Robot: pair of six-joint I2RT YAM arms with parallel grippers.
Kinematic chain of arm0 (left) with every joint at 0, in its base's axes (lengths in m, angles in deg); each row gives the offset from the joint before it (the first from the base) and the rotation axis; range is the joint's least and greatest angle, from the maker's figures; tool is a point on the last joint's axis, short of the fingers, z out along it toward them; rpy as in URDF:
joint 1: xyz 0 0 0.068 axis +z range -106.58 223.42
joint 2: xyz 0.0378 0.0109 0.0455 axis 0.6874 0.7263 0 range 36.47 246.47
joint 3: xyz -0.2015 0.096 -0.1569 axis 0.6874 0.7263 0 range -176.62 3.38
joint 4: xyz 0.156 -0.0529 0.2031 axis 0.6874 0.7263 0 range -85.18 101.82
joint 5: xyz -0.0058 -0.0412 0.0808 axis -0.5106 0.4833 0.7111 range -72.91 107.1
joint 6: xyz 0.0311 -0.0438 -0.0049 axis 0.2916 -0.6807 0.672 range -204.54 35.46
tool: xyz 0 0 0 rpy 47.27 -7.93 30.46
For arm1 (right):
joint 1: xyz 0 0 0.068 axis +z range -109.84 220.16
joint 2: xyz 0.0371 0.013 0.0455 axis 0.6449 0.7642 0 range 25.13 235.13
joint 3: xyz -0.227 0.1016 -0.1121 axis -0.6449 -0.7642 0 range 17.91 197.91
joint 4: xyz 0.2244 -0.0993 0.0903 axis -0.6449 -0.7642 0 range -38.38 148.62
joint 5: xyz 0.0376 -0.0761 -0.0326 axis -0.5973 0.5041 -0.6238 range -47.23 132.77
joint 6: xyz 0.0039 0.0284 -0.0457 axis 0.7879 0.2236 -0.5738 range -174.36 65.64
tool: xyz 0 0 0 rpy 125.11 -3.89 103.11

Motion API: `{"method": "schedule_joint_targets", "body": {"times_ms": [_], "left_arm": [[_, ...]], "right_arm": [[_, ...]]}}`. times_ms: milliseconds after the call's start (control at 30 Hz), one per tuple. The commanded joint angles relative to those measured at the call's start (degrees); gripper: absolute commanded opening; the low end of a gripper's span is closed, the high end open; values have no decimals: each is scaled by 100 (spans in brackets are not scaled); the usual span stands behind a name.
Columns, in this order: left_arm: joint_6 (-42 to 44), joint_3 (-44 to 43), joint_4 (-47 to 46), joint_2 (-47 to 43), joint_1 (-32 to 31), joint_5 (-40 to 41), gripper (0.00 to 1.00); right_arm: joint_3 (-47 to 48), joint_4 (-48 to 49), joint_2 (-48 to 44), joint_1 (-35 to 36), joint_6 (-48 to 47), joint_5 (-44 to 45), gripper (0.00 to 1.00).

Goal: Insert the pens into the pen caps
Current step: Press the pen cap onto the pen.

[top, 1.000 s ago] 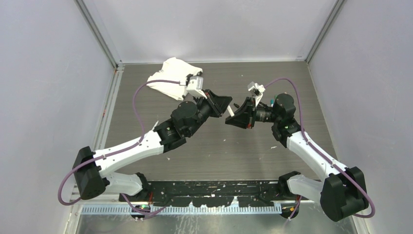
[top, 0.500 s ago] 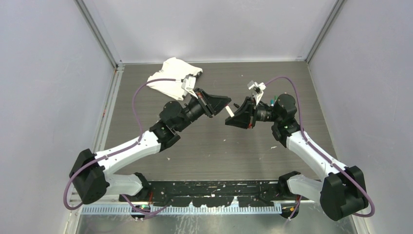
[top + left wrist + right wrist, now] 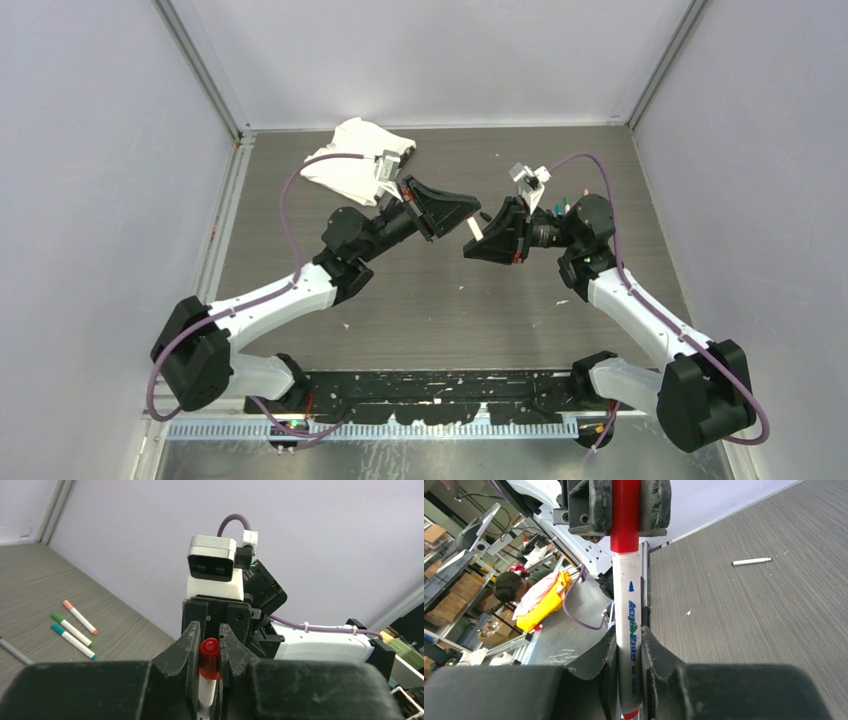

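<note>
**Left gripper**: fingers closed on the red cap. The cap's closed end shows between them in the left wrist view.

**Right gripper**: fingers clamped on the white barrel of the pen. The printed side faces the wrist camera, and a red end shows just behind the fingers.

**Junction:** the cap's rim meets the barrel just ahead of the left fingers, and no tip shows between them. Whether the cap is fully seated cannot be told. The two grippers stand tip to tip above the table, with the pen bridging them.

**Left of the left gripper, well apart:** three capped pens lie side by side on the table, capped salmon, green and teal.

**Right of the right gripper, well apart:** a loose pen, all white, lies flat.

**Behind the left gripper:** a white cloth.

**Change over the last second:**
- Both grips are as before, and the pen keeps its place between the grippers.
- The left arm has shifted, and its wrist has rolled.
- The right wrist sits slightly farther back.
</note>
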Motion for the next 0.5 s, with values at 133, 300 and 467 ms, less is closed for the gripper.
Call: {"method": "schedule_joint_targets", "body": {"times_ms": [133,300,467], "left_arm": [[-9,-102,-1218,306,-123,-1427,1],[-322,-161,-1616,496,-86,-1916,1],[-700,-149,-1784,459,74,-2225,1]], "right_arm": [[183,534,76,-34,562,321,1],[200,542,-73,-39,574,311,1],[237,542,-144,-80,580,256,1]]}}
